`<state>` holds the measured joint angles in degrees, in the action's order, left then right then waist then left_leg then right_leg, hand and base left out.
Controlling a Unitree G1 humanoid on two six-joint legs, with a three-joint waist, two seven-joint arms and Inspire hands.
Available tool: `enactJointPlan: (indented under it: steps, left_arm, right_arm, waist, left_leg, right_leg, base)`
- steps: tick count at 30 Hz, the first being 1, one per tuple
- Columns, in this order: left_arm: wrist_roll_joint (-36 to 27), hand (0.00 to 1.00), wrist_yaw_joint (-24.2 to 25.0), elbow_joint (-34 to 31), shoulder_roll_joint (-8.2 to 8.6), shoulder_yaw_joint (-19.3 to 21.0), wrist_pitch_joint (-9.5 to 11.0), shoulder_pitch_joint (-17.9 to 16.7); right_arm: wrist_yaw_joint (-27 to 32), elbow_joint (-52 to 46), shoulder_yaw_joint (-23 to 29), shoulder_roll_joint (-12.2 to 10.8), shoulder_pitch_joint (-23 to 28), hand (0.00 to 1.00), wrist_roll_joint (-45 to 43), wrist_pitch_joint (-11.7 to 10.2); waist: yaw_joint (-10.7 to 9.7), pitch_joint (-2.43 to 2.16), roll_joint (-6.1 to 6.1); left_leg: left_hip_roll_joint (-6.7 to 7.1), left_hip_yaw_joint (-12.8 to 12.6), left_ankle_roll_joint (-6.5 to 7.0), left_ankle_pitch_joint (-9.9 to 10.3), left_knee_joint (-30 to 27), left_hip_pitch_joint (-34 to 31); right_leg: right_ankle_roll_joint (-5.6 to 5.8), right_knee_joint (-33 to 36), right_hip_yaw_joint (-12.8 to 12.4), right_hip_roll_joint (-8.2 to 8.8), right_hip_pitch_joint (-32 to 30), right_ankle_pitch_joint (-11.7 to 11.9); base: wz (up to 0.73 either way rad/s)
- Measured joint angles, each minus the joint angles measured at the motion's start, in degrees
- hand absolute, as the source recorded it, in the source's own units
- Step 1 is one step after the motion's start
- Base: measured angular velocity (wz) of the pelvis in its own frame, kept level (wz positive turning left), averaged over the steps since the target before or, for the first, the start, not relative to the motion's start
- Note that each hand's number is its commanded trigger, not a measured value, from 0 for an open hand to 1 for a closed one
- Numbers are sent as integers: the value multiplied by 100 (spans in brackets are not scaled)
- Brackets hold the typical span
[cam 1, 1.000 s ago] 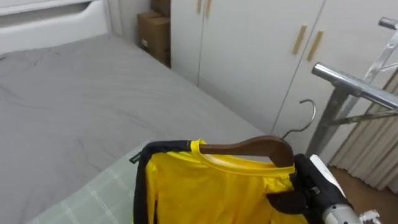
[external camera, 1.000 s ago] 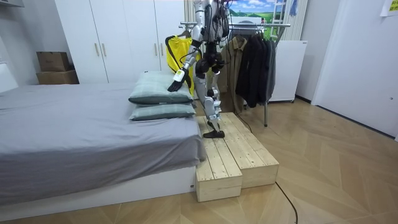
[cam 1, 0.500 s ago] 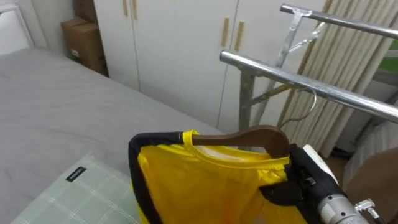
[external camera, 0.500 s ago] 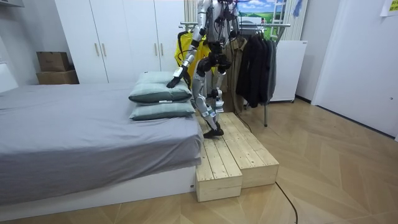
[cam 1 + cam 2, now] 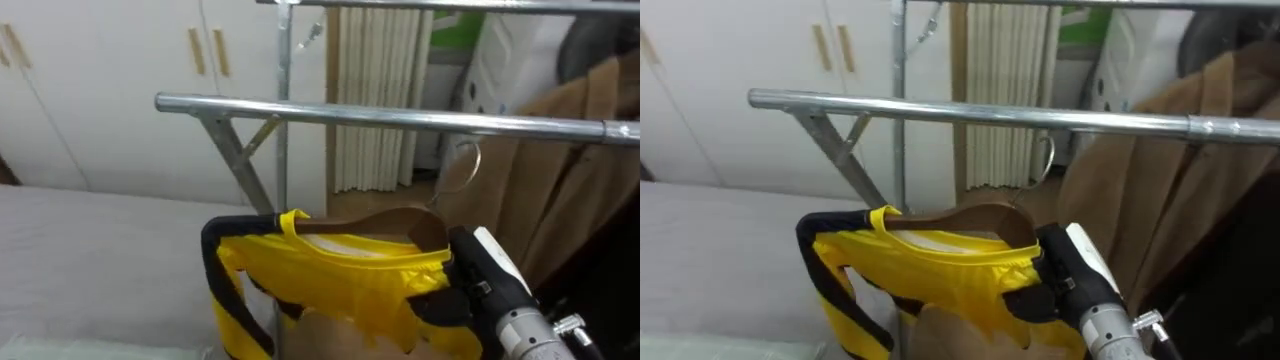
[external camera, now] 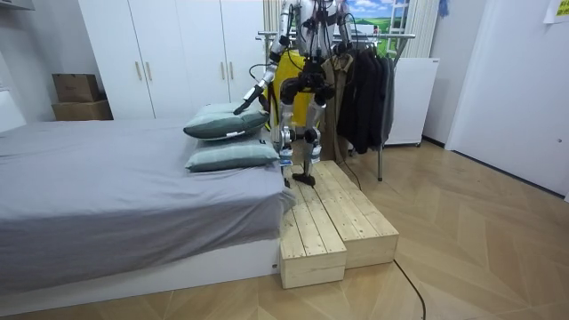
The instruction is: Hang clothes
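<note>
In the left eye view our right hand curls its fingers round the brown wooden hanger bearing the yellow shirt with black trim, its metal hook just beneath the silver metal rail. In the room view we stand on the pale wooden platform beside the grey bed, our left hand out over the pillows, its grip unclear. In the right eye view a brown coat hangs on that rail, right of the hanger.

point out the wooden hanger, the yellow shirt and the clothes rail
wooden hanger (image 5: pixel 412 222), left eye view, brown shoulder
yellow shirt (image 5: pixel 340 272), left eye view, below collar
clothes rail (image 5: pixel 400 117), left eye view, bar's middle
</note>
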<state>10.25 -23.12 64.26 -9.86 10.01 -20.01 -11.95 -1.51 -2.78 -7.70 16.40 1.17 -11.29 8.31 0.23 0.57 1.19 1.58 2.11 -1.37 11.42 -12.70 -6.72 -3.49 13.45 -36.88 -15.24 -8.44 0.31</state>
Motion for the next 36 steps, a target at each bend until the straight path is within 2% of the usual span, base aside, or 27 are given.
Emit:
enactJointPlan:
  steps: [1,2,3,4,5,6,7,8,9,10,11,12,13,14,15,16,17,18,19,24,33,36]
  left_arm:
    - [-149,0,-24,1,0,1,-21,5]
    - [-218,0,-45,1,4,0,-35,5]
    - [-347,0,-59,1,11,-1,-77,4]
    - [-362,0,-64,1,17,-1,-108,-3]
    - [-406,0,-103,3,19,-20,-139,-14]
    - [-470,0,-107,17,18,-29,-143,-44]
    - [-523,0,-103,34,20,-35,-144,-48]
    - [-586,0,-80,99,23,-72,-169,-48]
    - [-609,0,-27,226,21,-91,-172,-47]
    - [-608,0,18,402,26,-112,-172,-37]
    - [-608,0,34,500,37,-115,-172,-47]
    - [-609,0,79,615,28,-115,-174,-113]
    - [-609,0,122,642,-25,-93,-207,-177]
    - [-610,0,126,645,-27,-38,-246,-177]
    - [-611,0,130,644,-17,47,-286,-169]
    - [-611,0,130,653,-19,105,-287,-170]
    - [-609,0,115,684,-30,268,-289,-174]
    - [-610,0,92,694,-29,413,-289,-186]
    - [-610,0,91,695,-28,485,-289,-191]
    - [-610,0,-95,649,-29,547,-228,-74]
    - [-565,0,-135,647,-41,547,-228,-74]
    - [-553,0,-147,634,-54,547,-227,-74]
  right_arm:
    - [27,6,-4,-42,15,100,-13,12]
    - [23,6,-10,-56,32,100,-25,13]
    - [9,6,-11,-60,41,100,-40,19]
    - [10,6,-3,-59,51,100,-45,31]
    - [16,4,18,-58,101,100,-63,65]
    - [10,-8,19,-74,145,100,-66,96]
    - [9,-21,20,-86,159,100,-64,115]
    - [-1,-21,19,-111,165,100,-61,128]
    - [-30,-23,17,-153,163,100,-81,130]
    - [-60,-26,9,-181,161,100,-146,134]
    - [-66,-19,4,-179,172,100,-187,134]
    - [-65,-18,-3,-175,240,100,-294,136]
    - [-70,-11,-20,-218,241,100,-376,123]
    - [-82,-13,-23,-249,234,100,-406,124]
    - [-111,-26,-20,-258,228,100,-394,125]
    - [-131,-31,-28,-260,220,100,-384,124]
    - [-192,-32,-31,-286,213,100,-382,124]
    - [-266,-32,-24,-281,214,100,-411,125]
    - [-298,-31,-2,-278,220,100,-444,127]
    - [-465,-35,34,-271,110,100,-480,128]
    - [-623,-56,22,-257,-107,100,-507,129]
    - [-681,-87,29,-253,-113,100,-729,129]
  waist:
    - [2,8,-5]
    - [4,8,-6]
    - [7,10,-15]
    - [7,10,-16]
    - [8,7,-7]
    - [6,10,18]
    - [1,10,22]
    - [5,9,14]
    - [36,12,-4]
    - [184,35,-34]
    - [219,64,-42]
    - [189,68,-15]
    - [193,80,100]
    - [192,113,153]
    - [184,67,39]
    - [191,66,26]
    - [202,63,20]
    - [203,61,27]
    - [195,61,23]
    - [185,59,19]
    - [221,42,72]
    - [241,37,80]
  left_leg:
    - [-50,-75,144,-178,81,-4]
    - [-101,-214,175,-235,88,6]
    - [-223,-579,213,-352,77,24]
    - [-280,-753,206,-407,60,35]
    - [-346,-997,202,-412,-3,65]
    - [-318,-1147,202,-411,8,117]
    - [-318,-1177,203,-410,26,124]
    - [-356,-1304,208,-413,100,150]
    - [-506,-1584,261,-450,190,201]
    - [-671,-2024,199,-406,217,299]
    - [-684,-2158,178,-328,144,363]
    - [-671,-2339,136,-104,-94,470]
    - [-636,-2504,30,156,-478,519]
    - [-662,-2475,8,210,-670,471]
    - [-696,-2325,-10,226,-699,403]
    - [-671,-2179,-9,224,-662,374]
    - [-685,-2008,-7,225,-595,330]
    - [-705,-1950,-12,222,-525,342]
    - [-706,-1915,-19,217,-481,369]
    - [-683,-1848,-112,162,-149,644]
    - [-670,-1753,-123,155,-2,697]
    - [-676,-1689,-123,155,1,699]
  right_leg:
    - [64,-4,-18,-27,-79,47]
    - [92,-34,63,0,-121,64]
    - [144,-78,622,177,-235,66]
    - [180,-78,942,281,-296,35]
    - [279,-82,1345,441,-356,-37]
    - [341,-119,1328,460,-336,-71]
    - [360,-179,1217,408,-306,-59]
    - [454,-377,950,354,-227,2]
    - [477,-520,989,381,-208,16]
    - [195,13,1957,683,-474,-289]
    - [192,522,2665,976,-607,-517]
    - [473,1185,3342,1600,-646,-788]
    - [788,1303,3413,1924,-622,-1121]
    - [670,1305,3242,1793,-624,-1134]
    - [579,1146,3099,1628,-612,-1042]
    - [538,1022,3039,1547,-603,-957]
    - [433,773,2959,1406,-535,-770]
    - [294,594,2944,1324,-491,-598]
    - [270,517,2980,1313,-451,-550]
    - [234,298,3068,1295,-255,-529]
    - [237,147,3106,1281,-168,-533]
    - [233,121,3222,1304,-111,-531]
  base:
    - [-71]
    - [-63]
    - [-41]
    - [-36]
    - [-23]
    - [-21]
    - [-32]
    - [-52]
    - [-94]
    - [-95]
    - [-78]
    - [-44]
    - [-37]
    - [-42]
    - [-41]
    - [-55]
    - [-57]
    - [-46]
    - [-21]
    - [2]
    - [3]
    - [8]
